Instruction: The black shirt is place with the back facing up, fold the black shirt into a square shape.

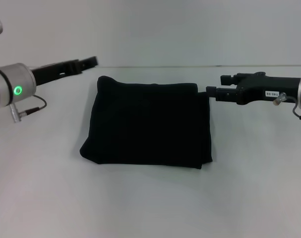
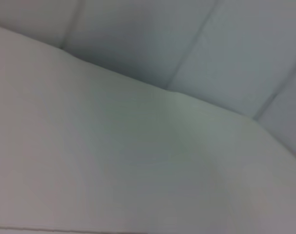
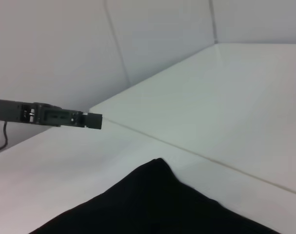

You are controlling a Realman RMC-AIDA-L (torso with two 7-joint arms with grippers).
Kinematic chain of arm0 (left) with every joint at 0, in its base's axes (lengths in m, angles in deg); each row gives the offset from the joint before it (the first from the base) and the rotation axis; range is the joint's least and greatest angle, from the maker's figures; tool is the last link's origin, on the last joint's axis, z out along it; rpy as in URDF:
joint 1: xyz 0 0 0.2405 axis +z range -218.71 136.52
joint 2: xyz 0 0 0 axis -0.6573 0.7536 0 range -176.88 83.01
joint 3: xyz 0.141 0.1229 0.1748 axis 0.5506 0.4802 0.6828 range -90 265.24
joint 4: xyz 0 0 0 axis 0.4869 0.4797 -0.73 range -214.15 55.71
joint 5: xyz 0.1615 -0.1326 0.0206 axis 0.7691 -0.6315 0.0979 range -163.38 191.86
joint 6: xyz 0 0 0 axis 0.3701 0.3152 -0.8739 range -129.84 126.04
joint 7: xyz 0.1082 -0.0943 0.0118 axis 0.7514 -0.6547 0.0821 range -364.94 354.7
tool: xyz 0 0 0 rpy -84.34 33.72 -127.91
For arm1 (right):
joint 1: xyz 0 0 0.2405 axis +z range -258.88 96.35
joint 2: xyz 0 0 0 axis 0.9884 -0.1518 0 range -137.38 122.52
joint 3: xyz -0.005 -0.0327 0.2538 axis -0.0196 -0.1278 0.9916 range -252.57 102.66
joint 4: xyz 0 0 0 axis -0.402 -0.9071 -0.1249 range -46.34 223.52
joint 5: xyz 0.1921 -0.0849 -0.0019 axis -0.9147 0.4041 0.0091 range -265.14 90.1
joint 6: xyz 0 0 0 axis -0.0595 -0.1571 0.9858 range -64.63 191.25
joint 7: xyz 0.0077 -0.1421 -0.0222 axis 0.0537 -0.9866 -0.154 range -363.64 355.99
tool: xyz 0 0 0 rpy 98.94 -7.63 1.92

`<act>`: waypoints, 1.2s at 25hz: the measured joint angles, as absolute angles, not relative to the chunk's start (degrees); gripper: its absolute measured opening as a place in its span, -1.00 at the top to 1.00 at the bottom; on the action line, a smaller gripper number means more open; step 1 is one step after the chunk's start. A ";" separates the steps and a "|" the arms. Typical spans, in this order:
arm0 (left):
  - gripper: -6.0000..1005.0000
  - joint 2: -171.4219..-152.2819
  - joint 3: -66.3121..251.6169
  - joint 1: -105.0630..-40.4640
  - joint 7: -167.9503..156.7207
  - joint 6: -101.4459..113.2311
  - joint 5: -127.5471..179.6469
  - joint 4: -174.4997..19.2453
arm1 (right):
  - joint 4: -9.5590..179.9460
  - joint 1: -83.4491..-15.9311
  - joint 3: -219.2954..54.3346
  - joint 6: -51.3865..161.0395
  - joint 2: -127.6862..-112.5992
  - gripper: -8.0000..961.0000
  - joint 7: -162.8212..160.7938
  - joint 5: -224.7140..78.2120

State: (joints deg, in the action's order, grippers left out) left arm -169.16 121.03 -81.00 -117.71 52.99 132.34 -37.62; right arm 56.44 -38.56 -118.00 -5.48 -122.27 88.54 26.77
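Black shirt (image 1: 146,124) lies folded square on the table (image 1: 150,203). Right gripper (image 1: 210,92) hovers near its far right corner, left gripper (image 1: 93,61) hangs apart; finger states unclear.

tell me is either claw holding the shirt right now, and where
The left claw holds nothing, away from the black shirt. The right claw hovers near its far right corner; it grips nothing.
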 joint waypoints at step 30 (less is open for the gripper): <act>-0.89 -170.07 128.22 -79.38 -92.70 76.86 140.31 -33.62 | 53.55 -38.16 -127.15 -9.18 -120.41 -0.46 89.89 31.43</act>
State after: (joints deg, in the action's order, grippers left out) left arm -170.07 128.22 -79.38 -92.70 76.86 140.31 -33.62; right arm 53.55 -38.16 -127.15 -9.18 -120.41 89.89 31.43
